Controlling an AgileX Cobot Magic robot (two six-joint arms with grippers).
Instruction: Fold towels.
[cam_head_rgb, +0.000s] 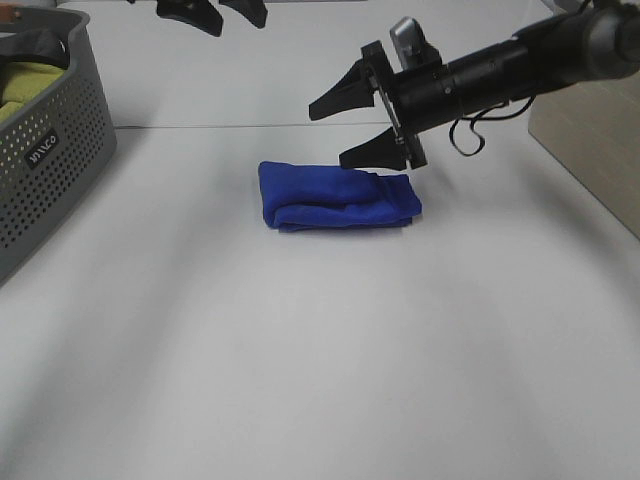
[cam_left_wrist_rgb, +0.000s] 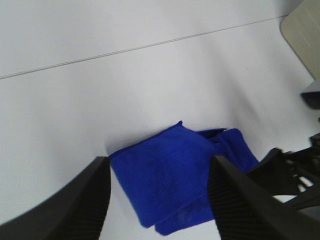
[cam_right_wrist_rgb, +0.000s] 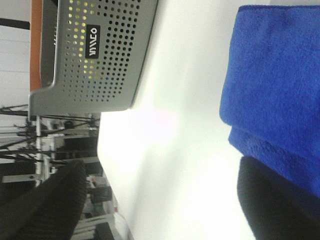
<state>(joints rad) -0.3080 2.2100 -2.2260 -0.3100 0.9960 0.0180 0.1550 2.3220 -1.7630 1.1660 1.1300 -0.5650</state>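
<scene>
The royal-blue towel (cam_head_rgb: 335, 197) lies folded into a thick oblong bundle at the middle of the white table. My right gripper (cam_head_rgb: 328, 133) is open and empty, well above the table, with its lower finger clear of the cloth. In the right wrist view the towel (cam_right_wrist_rgb: 275, 85) fills one side and a fingertip (cam_right_wrist_rgb: 280, 205) overlaps its edge. My left gripper (cam_head_rgb: 242, 28) is open and empty at the far back of the table, well away from the towel. The left wrist view shows the towel (cam_left_wrist_rgb: 175, 175) between its fingers (cam_left_wrist_rgb: 75, 200). No white tag shows.
A grey perforated basket (cam_head_rgb: 50, 170) with a yellow-green cloth (cam_head_rgb: 25, 85) inside stands at the left edge; it also shows in the right wrist view (cam_right_wrist_rgb: 95, 55). A beige panel (cam_head_rgb: 590, 150) stands at the right edge. A seam line (cam_head_rgb: 200, 126) crosses the table behind the towel.
</scene>
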